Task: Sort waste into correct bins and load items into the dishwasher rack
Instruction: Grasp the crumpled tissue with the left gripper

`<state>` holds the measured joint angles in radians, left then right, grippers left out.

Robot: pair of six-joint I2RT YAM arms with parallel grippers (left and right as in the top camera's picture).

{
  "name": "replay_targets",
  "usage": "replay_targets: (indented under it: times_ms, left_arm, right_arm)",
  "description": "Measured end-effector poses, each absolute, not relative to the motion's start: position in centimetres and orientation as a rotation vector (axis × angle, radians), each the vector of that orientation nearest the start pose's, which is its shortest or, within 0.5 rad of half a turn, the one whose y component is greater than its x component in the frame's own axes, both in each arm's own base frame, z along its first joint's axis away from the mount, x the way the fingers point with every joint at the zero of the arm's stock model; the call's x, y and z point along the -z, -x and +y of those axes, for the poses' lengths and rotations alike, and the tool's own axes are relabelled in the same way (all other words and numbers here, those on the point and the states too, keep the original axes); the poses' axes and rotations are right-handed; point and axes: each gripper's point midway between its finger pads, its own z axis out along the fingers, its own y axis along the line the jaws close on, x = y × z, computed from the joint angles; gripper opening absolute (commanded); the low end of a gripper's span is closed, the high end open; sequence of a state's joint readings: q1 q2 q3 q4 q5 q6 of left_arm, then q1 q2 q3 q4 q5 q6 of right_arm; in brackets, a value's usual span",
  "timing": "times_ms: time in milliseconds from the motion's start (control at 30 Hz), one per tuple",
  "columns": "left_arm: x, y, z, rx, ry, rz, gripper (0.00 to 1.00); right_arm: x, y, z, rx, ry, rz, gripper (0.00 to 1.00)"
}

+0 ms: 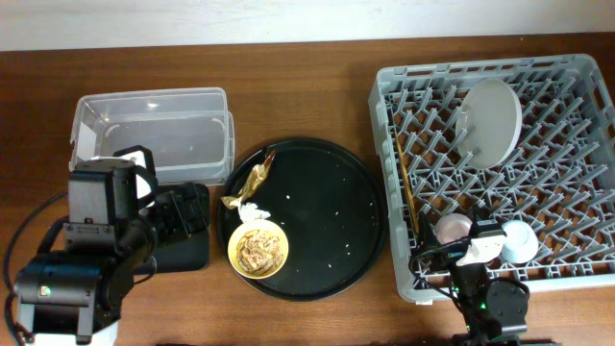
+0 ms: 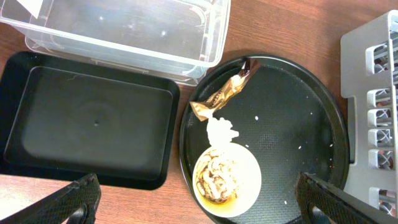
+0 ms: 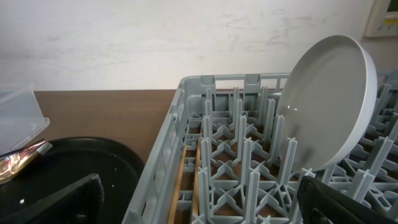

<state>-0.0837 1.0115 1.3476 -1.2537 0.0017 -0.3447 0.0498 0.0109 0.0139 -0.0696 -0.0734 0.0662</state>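
Note:
A crumpled gold foil wrapper (image 1: 252,181), a white tissue (image 1: 252,209) and a yellow bowl (image 1: 258,251) of brownish food scraps lie on the left of the large round black tray. The left wrist view shows the wrapper (image 2: 224,93), tissue (image 2: 221,132) and bowl (image 2: 227,180). My left gripper (image 1: 181,211) (image 2: 196,190) is open and empty, above the shallow black tray (image 2: 93,124) and bowl. The clear tub (image 1: 154,130) stands behind it. The grey rack (image 1: 567,207) holds the plate (image 1: 490,120) (image 3: 329,99), chopsticks (image 1: 405,192) (image 3: 185,171), pink cup (image 1: 452,228) and pale blue cup (image 1: 520,241). My right gripper (image 1: 461,252) (image 3: 199,196) is open and empty at the rack's front-left.
The large round black tray (image 1: 336,221) lies between the bins and the rack, with small white crumbs on it. The shallow black tray (image 1: 187,252) is partly covered by my left arm. A pale wall runs along the table's far edge.

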Motion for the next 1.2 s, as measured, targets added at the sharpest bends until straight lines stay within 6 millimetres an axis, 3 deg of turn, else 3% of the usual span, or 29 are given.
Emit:
replay_targets:
  times_ms: [233,333,367,400,433,467,500,567,600,667,700,767,800,900,967,1033,1100,1133,1167,1200]
  left_arm:
    - [-27.9,-24.0,-2.0,0.182,0.324,2.476,1.00]
    - [-28.6,-24.7,-3.1,0.266,0.315,2.445,0.99]
    - [-28.8,-25.1,-4.0,0.325,0.291,2.438,0.91]
    - [-27.8,-25.3,-5.4,0.367,0.240,2.488,0.73]
    - [-26.7,-25.7,-6.1,0.362,0.213,2.534,0.70]
    - [-24.1,-25.8,-8.7,0.374,0.113,2.646,0.70]
    - [-20.1,-26.2,-10.6,0.315,0.049,2.789,0.67]
    - [-15.7,-27.2,-11.6,0.137,0.049,2.902,0.62]
    - [-11.1,-28.1,-12.3,-0.034,0.049,2.992,0.61]
    - [-9.6,-30.3,-12.6,-0.064,0.123,2.949,0.61]
    - [-7.0,-32.9,-13.5,-0.084,0.147,2.922,0.61]
    - [-1.5,-32.4,-12.8,-0.219,0.160,3.025,0.59]
    - [-0.7,-32.3,-12.5,-0.254,0.161,3.033,0.57]
    - [-0.6,-32.5,-12.5,-0.258,0.169,3.024,0.48]
    - [-0.6,-32.7,-12.6,-0.256,0.172,3.023,0.28]
    - [-1.0,-32.8,-13.0,-0.238,0.183,3.048,0.01]
    - [-2.8,-33.1,-13.8,-0.203,0.190,3.067,0.01]
    - [-4.4,-34.2,-14.5,-0.167,0.191,3.046,0.02]
    - [-5.7,-34.9,-14.9,-0.142,0.192,3.029,0.40]
    - [-7.2,-35.2,-15.1,-0.135,0.191,3.025,0.48]
  right_arm:
    - [-16.1,-24.5,2.5,-0.149,0.043,1.639,0.98]
    - [-16.1,-24.5,2.5,-0.149,0.042,1.639,0.98]
    - [-16.1,-24.5,2.5,-0.149,0.043,1.639,0.98]
    - [-16.1,-24.5,2.5,-0.150,0.043,1.639,0.98]
    - [-16.1,-24.5,2.5,-0.149,0.042,1.639,0.98]
    - [-16.1,-24.5,2.5,-0.149,0.042,1.639,0.98]
    - [-16.1,-24.5,2.5,-0.149,0.043,1.639,0.98]
    - [-16.1,-24.5,2.5,-0.149,0.043,1.638,0.98]
    - [-16.1,-24.5,2.5,-0.149,0.043,1.638,0.98]
    - [-16.1,-24.5,2.5,-0.150,0.042,1.639,0.98]
    - [-16.1,-24.5,2.5,-0.150,0.043,1.636,0.98]
    - [-16.1,-24.5,2.5,-0.149,0.042,1.638,0.99]
    - [-16.1,-24.5,2.5,-0.149,0.043,1.638,0.98]
    - [-16.1,-24.5,2.5,-0.149,0.043,1.638,0.98]
    - [-16.1,-24.5,2.5,-0.149,0.043,1.638,0.98]
    - [-16.1,-24.5,2.5,-0.150,0.043,1.638,0.98]
    - [-16.1,-24.5,2.5,-0.149,0.042,1.638,0.98]
    - [-16.1,-24.5,2.5,-0.149,0.043,1.638,0.98]
    - [-16.1,-24.5,2.5,-0.149,0.043,1.638,0.98]
    - [-16.1,-24.5,2.5,-0.149,0.043,1.638,0.98]
